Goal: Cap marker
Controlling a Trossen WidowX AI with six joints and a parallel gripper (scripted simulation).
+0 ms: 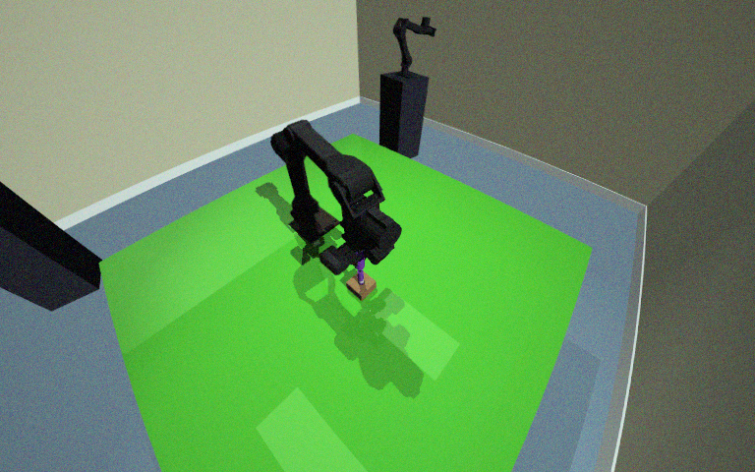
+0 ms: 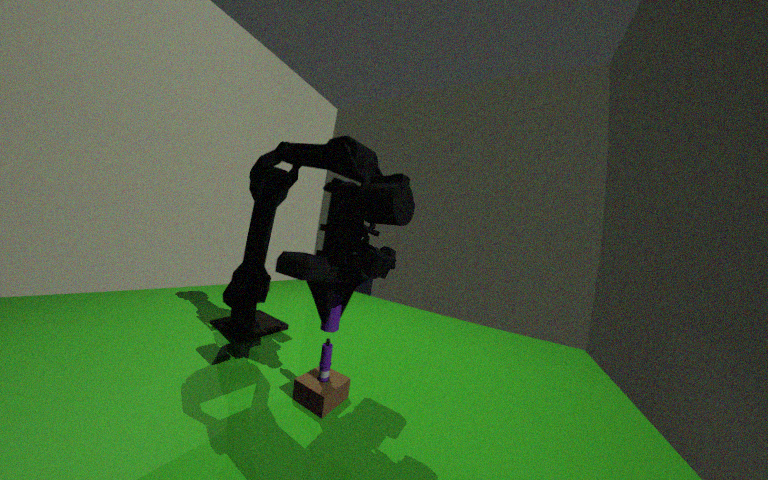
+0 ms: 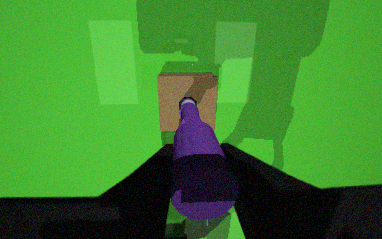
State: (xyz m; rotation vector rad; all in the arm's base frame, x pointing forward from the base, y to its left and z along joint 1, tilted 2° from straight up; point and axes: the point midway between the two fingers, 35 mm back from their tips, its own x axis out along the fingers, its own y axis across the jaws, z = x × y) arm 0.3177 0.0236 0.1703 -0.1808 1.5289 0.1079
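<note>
The purple marker [image 1: 361, 275] [image 2: 326, 357] [image 3: 190, 116] stands upright in the brown holder block [image 1: 355, 287] [image 2: 308, 392] [image 3: 170, 102], its dark tip up and bare in the exterior view. My gripper [image 2: 331, 318] [image 3: 196, 150] is shut on the purple cap [image 2: 330, 324] [image 3: 198, 139]. The cap hangs upright above the marker, with a small gap between its lower rim and the tip in the exterior view. In the wrist view the cap hides the marker's tip and upper part. In the top view the fingers are mostly hidden by the arm.
The arm's base plate [image 1: 300, 229] [image 2: 271, 322] stands on the green table top [image 1: 473, 278] [image 2: 113, 367] behind the block. A dark pedestal [image 1: 403, 111] with a second small arm [image 1: 405, 47] stands beyond the back corner. Another dark pillar [image 1: 44, 262] is at the left edge.
</note>
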